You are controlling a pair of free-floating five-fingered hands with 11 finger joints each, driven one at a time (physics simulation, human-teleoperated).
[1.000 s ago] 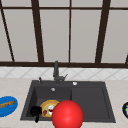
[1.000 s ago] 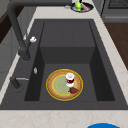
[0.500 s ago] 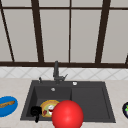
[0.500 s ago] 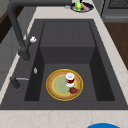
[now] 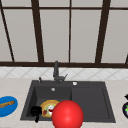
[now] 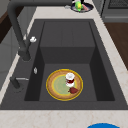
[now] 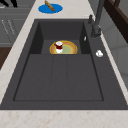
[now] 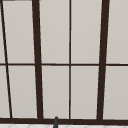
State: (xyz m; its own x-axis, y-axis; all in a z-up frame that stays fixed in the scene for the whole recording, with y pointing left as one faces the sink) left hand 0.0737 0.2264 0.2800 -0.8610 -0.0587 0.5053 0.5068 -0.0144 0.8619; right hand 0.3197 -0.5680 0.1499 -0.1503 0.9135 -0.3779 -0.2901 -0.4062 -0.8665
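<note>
We see the yellow plate lying in the near left basin of the dark sink, with a small cup standing on it. Our left hand hangs just left of the plate in the front view, its finger spread unreadable, and a red ball sits just right of it. A blue dish rests on the counter further left.

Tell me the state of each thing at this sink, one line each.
Faucet: no water running.
Yellow plate: flat in the sink, carrying a cup.
Cup: upright on that plate.
Blue plate: on the counter, carrying a brown stick.
Left hand: in the air at the sink's front left.
Right hand: in the air at the far right.
</note>
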